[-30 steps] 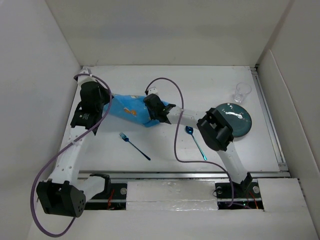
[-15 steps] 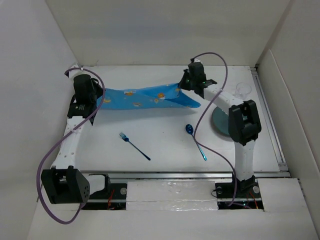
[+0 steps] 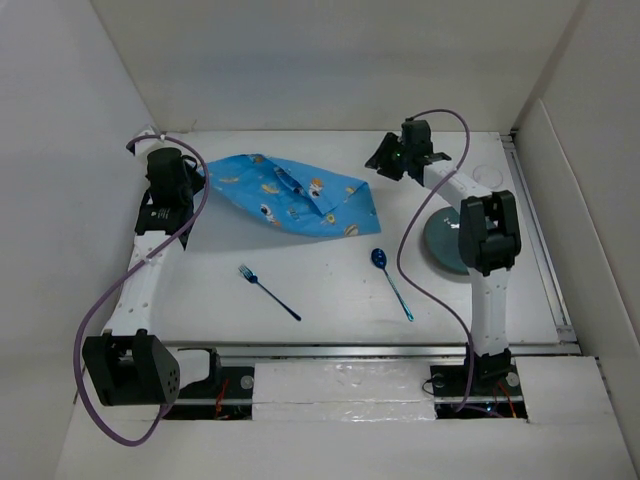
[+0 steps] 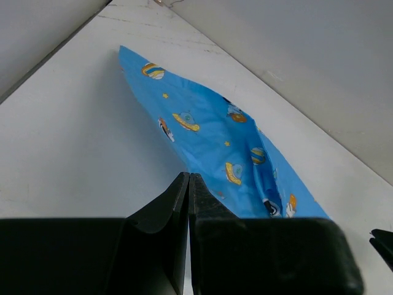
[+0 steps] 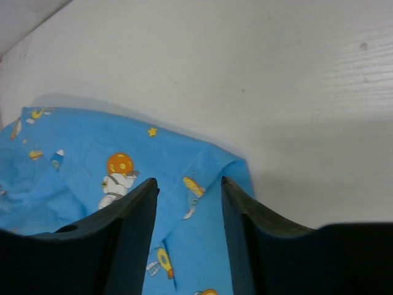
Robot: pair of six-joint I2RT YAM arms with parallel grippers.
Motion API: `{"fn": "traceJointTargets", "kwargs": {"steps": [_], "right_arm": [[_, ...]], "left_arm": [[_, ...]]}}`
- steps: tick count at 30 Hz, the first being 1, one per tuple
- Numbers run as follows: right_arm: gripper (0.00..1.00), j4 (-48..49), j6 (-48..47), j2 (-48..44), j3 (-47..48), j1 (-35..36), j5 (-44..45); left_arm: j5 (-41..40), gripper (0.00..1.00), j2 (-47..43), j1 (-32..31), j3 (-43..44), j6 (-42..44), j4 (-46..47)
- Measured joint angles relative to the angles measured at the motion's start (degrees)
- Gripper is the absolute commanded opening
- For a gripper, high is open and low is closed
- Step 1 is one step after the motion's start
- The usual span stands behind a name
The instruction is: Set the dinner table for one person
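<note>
White-walled booth, white bench [image 3: 330, 300] filling its whole floor, rumpled blue cartoon placemat [image 3: 290, 195] lying toward the far side, left gripper [image 4: 188, 178] clamped on its edge, right gripper [image 5: 187, 184] spread apart above its other corner, fork [image 3: 268, 292] and spoon [image 3: 392, 283] nearer.

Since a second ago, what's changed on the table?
The placemat was bunched, then stretched between both arms; now it lies spread, rumpled, on the table. The right fingers have opened and let go, shifting well to the right. The left fingers stay shut, seemingly on its edge. The fork, spoon and plate stayed put.
</note>
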Motion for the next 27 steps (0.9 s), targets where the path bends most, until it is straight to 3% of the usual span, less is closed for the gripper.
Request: {"fn": "traceJointTargets", "kwargs": {"steps": [3, 5, 6, 7, 10, 11, 12, 14, 15, 27], "right_arm": [[0.47, -1.6, -2.4, -2.1, -2.5, 0.0, 1.9], [0.29, 0.2, -4.8, -7.2, -9.0, 0.3, 4.1], [0.06, 1.1, -5.7, -11.1, -14.1, 0.5, 5.1], [0.00, 1.4, -6.6, -15.2, -18.9, 0.9, 5.8], [0.01, 3.6, -7.9, -24.0, -29.4, 2.6, 7.3], [0.07, 4.4, -8.3, -25.7, -32.2, 3.3, 7.8], [0.22, 5.0, -8.6, -26.8, -34.5, 4.0, 8.5], [0.29, 5.3, -9.2, -27.3, -38.2, 5.7, 10.6], [0.39, 5.0, -9.5, -27.1, -39.5, 6.5, 11.9], [0.44, 0.9, -10.1, -20.6, -37.6, 12.8, 23.3]], "left_arm": [[0.5, 0.00, 0.0, 0.0, -0.6, -0.1, 0.7], [1.3, 0.00, 0.1, 0.0, -1.4, -0.2, 1.0], [1.8, 0.00, 0.1, 0.0, -1.9, -0.2, 1.1], [2.1, 0.00, 0.1, 0.0, -2.2, -0.2, 1.1], [3.7, 0.00, 0.0, 0.0, -3.0, -0.5, 1.5], [4.3, 0.00, 0.0, 0.0, -3.1, -0.6, 1.4], [5.1, 0.00, 0.0, 0.0, -3.1, -0.7, 1.5], [6.3, 0.00, 0.0, 0.0, -3.1, -1.0, 2.1], [6.8, 0.00, 0.0, 0.0, -3.1, -1.1, 2.5], [9.3, 0.00, -1.3, 0.0, -4.8, -1.7, 4.3]]}}
